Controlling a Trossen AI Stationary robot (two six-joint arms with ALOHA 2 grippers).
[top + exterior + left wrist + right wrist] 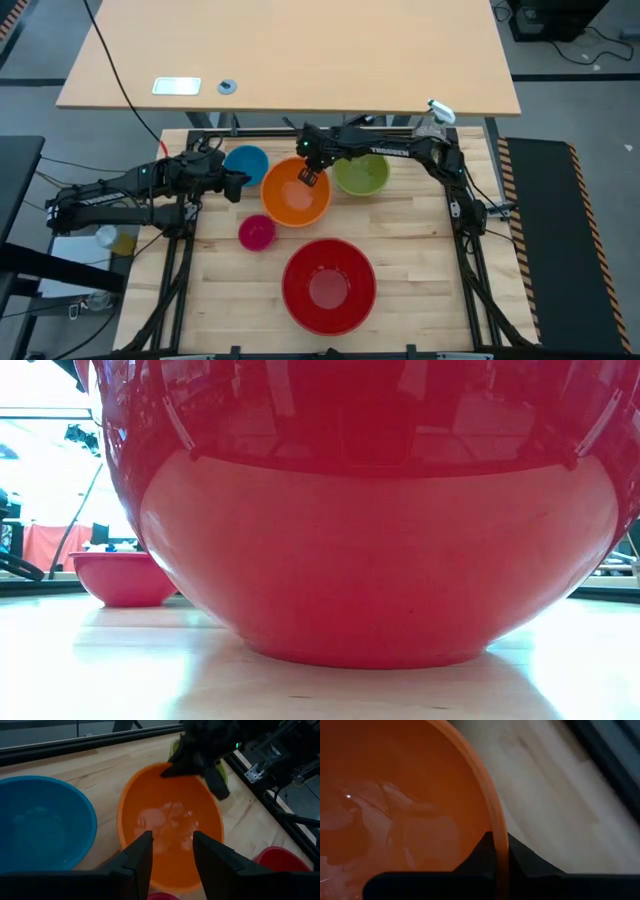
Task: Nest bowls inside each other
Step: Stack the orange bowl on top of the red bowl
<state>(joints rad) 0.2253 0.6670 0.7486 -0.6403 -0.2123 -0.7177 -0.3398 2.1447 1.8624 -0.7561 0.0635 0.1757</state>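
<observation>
An orange bowl (296,192) sits mid-table between a blue bowl (246,165) and a green bowl (361,172). A small pink bowl (256,232) and a large red bowl (328,285) rest on their bases nearer the front. My right gripper (308,176) is shut on the orange bowl's far rim. My left gripper (172,852) hovers open beside the blue bowl, pointing at the orange bowl (170,825) and touching nothing. My right gripper pinches the orange bowl's rim (498,837) on the far side, next to the green bowl, with one finger inside the bowl and one outside. The fingers slant down from the table's far right. Whether the bowl's base is off the table I cannot tell.
The red bowl (380,510) fills the low view, with the pink bowl (122,578) to its left. A second table (290,60) stands behind the work surface. Bare wood lies to the right of the red bowl and at the front left.
</observation>
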